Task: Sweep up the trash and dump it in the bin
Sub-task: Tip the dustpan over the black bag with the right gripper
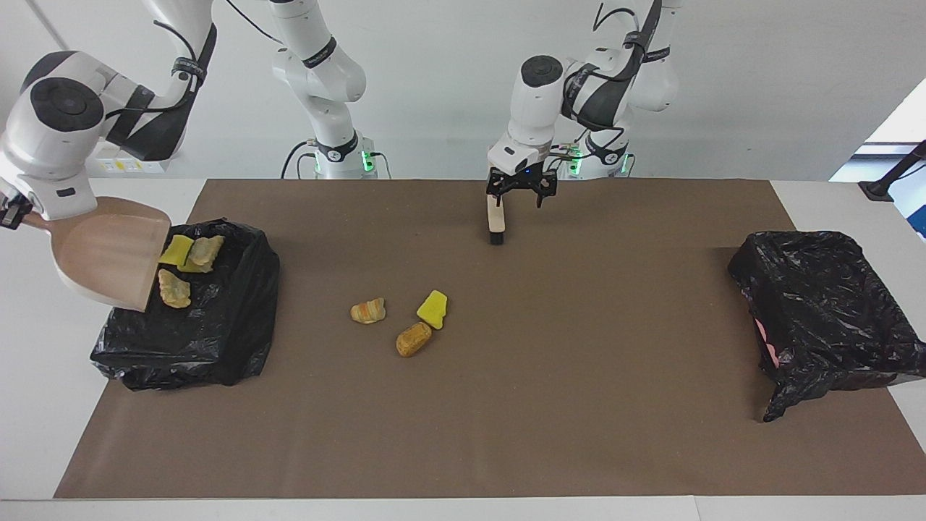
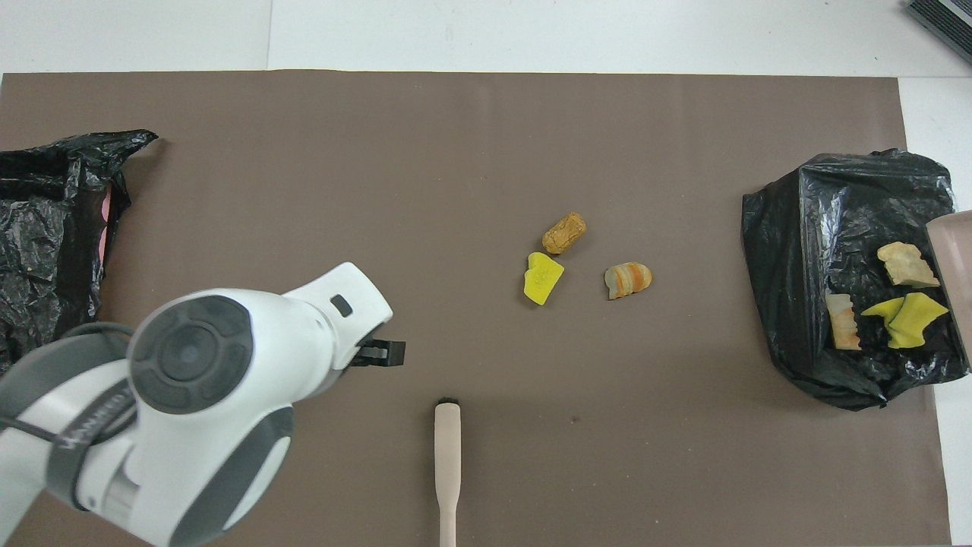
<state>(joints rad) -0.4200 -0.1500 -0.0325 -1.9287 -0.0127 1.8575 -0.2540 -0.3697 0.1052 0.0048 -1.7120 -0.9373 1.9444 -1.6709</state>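
Observation:
Three trash lumps lie mid-mat: a striped tan piece (image 1: 368, 311) (image 2: 628, 279), a yellow chunk (image 1: 432, 309) (image 2: 543, 278) and an orange-brown piece (image 1: 413, 339) (image 2: 564, 232). Several more lumps (image 1: 174, 289) (image 2: 907, 264) lie in the black-bagged bin (image 1: 217, 340) (image 2: 805, 251) at the right arm's end. My right gripper (image 1: 9, 215) is shut on the handle of the beige dustpan (image 1: 108, 253) (image 2: 953, 258), held tilted over that bin. My left gripper (image 1: 517, 202) (image 2: 380, 353) is open high up, off to the side of the brush (image 1: 495, 221) (image 2: 447, 456), which lies on the mat near the robots.
A second black-bagged bin (image 1: 817, 304) (image 2: 45, 220) stands at the left arm's end of the table. A brown mat (image 1: 579, 405) (image 2: 380, 152) covers most of the table.

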